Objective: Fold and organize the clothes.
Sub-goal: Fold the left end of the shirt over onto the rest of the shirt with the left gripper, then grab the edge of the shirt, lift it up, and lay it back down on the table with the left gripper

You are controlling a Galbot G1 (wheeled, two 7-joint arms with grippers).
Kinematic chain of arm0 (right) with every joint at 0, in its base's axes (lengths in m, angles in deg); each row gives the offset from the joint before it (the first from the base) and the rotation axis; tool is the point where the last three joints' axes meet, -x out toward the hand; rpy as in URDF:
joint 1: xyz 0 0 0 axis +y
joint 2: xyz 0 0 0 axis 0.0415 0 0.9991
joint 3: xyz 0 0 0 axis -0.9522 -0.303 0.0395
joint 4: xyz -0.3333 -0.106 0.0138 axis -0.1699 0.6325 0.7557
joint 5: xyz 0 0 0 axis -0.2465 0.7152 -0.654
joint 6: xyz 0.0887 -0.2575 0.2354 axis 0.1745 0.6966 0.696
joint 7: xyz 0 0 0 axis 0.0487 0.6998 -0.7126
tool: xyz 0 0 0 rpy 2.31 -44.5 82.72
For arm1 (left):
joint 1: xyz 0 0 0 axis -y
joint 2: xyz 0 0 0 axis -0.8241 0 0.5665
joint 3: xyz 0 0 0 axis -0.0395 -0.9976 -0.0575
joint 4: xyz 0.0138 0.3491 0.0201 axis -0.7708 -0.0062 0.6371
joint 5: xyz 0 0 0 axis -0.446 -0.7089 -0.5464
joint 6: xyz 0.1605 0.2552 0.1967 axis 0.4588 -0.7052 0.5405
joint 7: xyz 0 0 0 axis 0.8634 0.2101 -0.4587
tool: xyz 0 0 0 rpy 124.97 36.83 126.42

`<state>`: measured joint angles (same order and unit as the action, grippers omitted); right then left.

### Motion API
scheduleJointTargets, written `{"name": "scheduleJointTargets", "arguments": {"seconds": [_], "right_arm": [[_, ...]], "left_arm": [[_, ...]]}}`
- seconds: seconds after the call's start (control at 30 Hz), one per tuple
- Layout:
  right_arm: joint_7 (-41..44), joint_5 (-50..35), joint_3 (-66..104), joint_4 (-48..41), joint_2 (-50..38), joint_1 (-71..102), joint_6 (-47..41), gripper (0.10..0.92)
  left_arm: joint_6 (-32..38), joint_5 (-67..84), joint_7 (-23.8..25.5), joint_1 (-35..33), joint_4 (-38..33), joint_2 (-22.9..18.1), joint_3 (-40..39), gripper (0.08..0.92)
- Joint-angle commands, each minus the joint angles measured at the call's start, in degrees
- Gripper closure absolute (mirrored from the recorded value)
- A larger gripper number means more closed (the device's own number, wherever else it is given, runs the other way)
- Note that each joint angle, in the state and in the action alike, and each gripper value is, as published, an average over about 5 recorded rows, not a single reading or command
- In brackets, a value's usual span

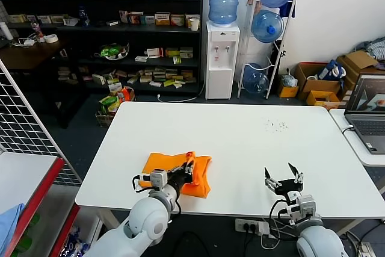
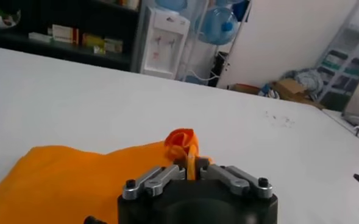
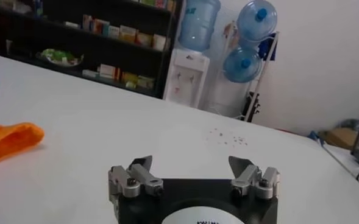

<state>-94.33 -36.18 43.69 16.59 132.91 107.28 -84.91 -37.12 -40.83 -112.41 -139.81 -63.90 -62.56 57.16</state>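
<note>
Left gripper sits on the near-left part of the white table, its dark fingers narrowly parted with a raised pinch of orange fabric between them; whether they grip it is hard to tell. Smooth and matte, the tabletop is a broad rectangle. On it the T-shirt lies folded into a soft, rumpled oblong, long axis running left to right along the near edge. Right gripper hovers well apart, pointed fingers spread wide, empty.
</note>
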Motion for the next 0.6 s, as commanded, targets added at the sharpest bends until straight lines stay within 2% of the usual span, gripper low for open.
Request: {"name": "scheduleJointTargets", "arguments": {"seconds": [0.03,0.13,0.23,0.37,0.5,0.6], "right_arm": [[0.1,0.3,-0.3,-0.1,-0.1,-0.2,-0.1,0.203],[0.1,0.3,-0.4,-0.2,-0.3,-0.2,-0.2,0.203],[0.2,0.1,-0.5,0.0,-0.5,-0.3,-0.3,0.203],[0.8,-0.3,-0.4,-0.1,-0.9,-0.5,-0.1,0.203],[1.8,-0.7,-0.4,-0.9,-0.9,-0.9,0.5,0.203],[2.1,-1.0,-0.6,-1.8,-0.9,-1.2,0.8,0.203]], "left_arm": [[6.3,0.5,0.5,0.4,4.3,-4.9,0.8,0.719],[7.3,1.6,0.5,-0.6,2.8,-3.7,1.3,0.633],[7.4,1.5,0.9,-1.4,1.1,-0.6,2.2,0.546],[6.5,0.5,3.9,-2.2,0.4,7.6,4.2,0.433],[1.9,0.9,10.2,-3.0,1.4,17.0,7.1,0.312],[-1.1,2.3,15.2,-3.5,2.8,21.1,10.2,0.232]]}}
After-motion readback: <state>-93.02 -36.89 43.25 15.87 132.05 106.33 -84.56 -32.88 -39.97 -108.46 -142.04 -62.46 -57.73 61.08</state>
